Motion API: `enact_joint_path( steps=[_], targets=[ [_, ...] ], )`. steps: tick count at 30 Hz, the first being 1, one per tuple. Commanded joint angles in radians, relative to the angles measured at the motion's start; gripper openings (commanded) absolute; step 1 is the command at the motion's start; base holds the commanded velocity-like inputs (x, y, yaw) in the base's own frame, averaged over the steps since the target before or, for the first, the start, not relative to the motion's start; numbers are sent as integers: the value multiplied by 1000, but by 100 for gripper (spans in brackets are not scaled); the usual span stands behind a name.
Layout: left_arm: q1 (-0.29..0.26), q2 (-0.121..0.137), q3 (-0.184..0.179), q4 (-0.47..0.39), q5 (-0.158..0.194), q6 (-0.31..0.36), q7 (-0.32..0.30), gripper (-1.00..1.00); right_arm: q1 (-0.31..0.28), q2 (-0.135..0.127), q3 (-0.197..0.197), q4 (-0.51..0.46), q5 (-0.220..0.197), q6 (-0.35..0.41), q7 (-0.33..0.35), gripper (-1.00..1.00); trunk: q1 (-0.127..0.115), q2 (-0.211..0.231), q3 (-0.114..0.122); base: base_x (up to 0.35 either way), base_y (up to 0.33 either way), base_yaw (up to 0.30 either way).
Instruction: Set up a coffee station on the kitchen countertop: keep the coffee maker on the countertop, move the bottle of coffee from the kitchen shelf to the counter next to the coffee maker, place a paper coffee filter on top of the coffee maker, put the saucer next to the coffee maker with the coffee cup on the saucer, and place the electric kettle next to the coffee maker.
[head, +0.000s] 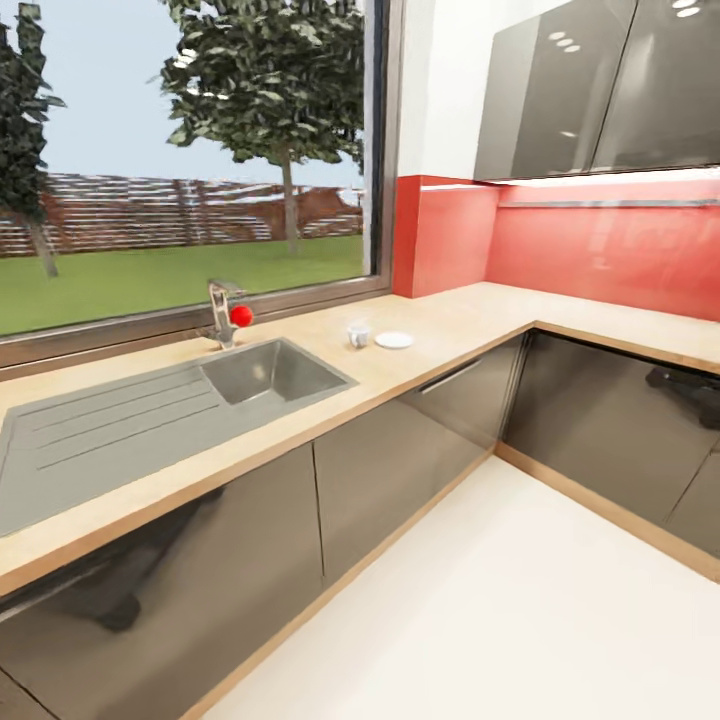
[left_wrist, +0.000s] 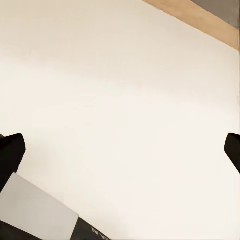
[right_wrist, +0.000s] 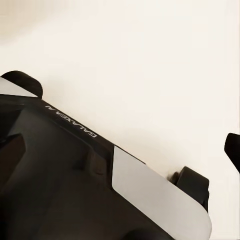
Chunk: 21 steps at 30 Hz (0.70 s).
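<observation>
Running left to right along the light wood table (head: 440, 335): a grey steel sink (head: 275, 370) with a red-knobbed tap (head: 225, 312), then the coffee cup (head: 358, 334) just beside the saucer (head: 394, 340), apart from it. Left end effector (left_wrist: 120, 147) hangs spread wide and empty above pale floor (left_wrist: 125, 90). Right end effector's (right_wrist: 232, 150) opening cannot be judged; below it sits the robot's dark base (right_wrist: 60, 170).

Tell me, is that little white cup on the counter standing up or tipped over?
Upright: the coffee cup stands on the countertop with its rim up, beside the saucer, not on it.
</observation>
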Motion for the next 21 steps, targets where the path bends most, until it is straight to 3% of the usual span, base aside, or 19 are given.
enact_joint_path(
  steps=[1, 6, 21],
  targets=[
    [0, 0, 8, 1, -4, 0, -4, 100, -1, 0, 9, 0, -7, -3, 3, 100, 0, 0, -1, 256, -201, -257],
    [0, 0, 8, 1, -4, 0, -4, 100, -1, 0, 9, 0, -7, -3, 3, 100, 0, 0, -1, 196, -237, -147],
    [0, 0, 8, 1, -4, 0, -4, 100, -1, 0, 9, 0, -7, -3, 3, 100, 0, 0, -1, 45, -273, -42]
  ],
)
